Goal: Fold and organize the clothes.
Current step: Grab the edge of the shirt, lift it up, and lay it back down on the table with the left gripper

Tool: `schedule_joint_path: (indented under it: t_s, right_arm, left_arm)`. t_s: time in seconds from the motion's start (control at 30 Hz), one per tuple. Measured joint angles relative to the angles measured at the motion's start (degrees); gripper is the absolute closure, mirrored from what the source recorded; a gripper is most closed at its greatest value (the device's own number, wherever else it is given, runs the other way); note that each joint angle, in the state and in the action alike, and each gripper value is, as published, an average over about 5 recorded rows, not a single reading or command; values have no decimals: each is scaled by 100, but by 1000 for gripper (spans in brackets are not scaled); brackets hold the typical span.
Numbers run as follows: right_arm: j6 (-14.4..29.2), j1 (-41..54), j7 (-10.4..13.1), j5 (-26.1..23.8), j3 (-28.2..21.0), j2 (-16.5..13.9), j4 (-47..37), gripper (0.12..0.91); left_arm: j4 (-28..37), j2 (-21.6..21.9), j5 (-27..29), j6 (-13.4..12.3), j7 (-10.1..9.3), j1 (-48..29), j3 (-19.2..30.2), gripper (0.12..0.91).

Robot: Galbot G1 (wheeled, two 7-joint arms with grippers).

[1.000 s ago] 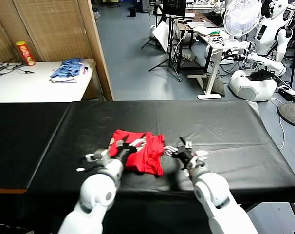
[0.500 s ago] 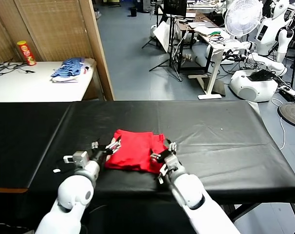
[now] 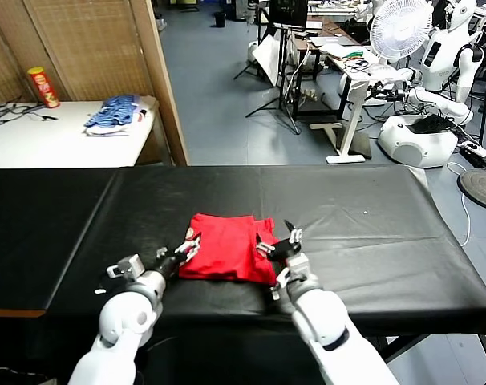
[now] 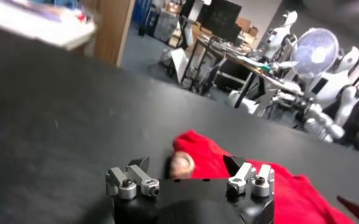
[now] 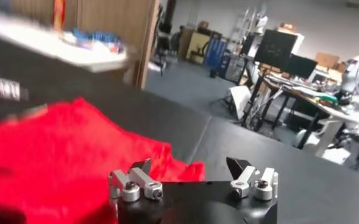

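Observation:
The red T-shirt (image 3: 225,247) lies folded in a rough rectangle on the black table (image 3: 371,216), near its front edge. My left gripper (image 3: 188,245) is open at the shirt's left edge, low over the cloth. In the left wrist view the left gripper (image 4: 188,165) has a rumpled corner of the shirt (image 4: 206,152) just beyond its spread fingers, and nothing is held. My right gripper (image 3: 279,239) is open at the shirt's right edge. In the right wrist view the right gripper (image 5: 190,165) has the shirt (image 5: 57,152) in front of it and to one side.
A white side table (image 3: 34,140) at the back left carries a blue-and-white pile of folded garments (image 3: 111,114) and a red can (image 3: 42,87). A wooden partition (image 3: 159,80) stands behind the black table. A fan (image 3: 399,28) and other robots (image 3: 443,56) stand at the back right.
The left gripper drew off the shirt to its left edge, and the right gripper moved in to its right edge. The shirt now lies flatter and squarer. Both stayed open.

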Motion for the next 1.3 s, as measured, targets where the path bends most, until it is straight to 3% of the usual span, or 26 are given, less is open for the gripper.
schedule_joint_path:
  t_s: [0.2, 0.3, 0.47, 0.6, 0.67, 0.97, 1.17, 1.3]
  right_arm:
    - [37, -106, -24, 250, 227, -40, 290, 227]
    - [46, -131, -27, 268, 267, -12, 327, 227]
    - [51, -151, -27, 264, 312, 44, 353, 227]
    - [-20, -208, 13, 147, 379, 87, 386, 227]
    - [-156, -257, 94, 15, 429, 112, 412, 227]
    - [-727, -582, 360, -457, 805, 153, 589, 227]
    - [-767, -757, 363, -458, 1051, 126, 676, 227]
    - [-772, -766, 365, -456, 1074, 152, 682, 227]
  left_arm:
    - [124, -89, -456, -57, -3, 25, -97, 256]
    - [150, -100, -682, -65, -14, 42, -132, 340]
    - [154, -108, -860, -64, -27, 70, -143, 612]
    - [137, -114, -656, -75, -19, 87, -116, 842]
    - [103, -114, -365, -97, -10, 105, -72, 892]
    - [-103, 147, 2077, -210, -32, 235, 48, 888]
    - [-207, 790, 3740, -352, 19, 369, -152, 888]
    - [-201, 1436, 4444, -501, 59, 483, -407, 888]
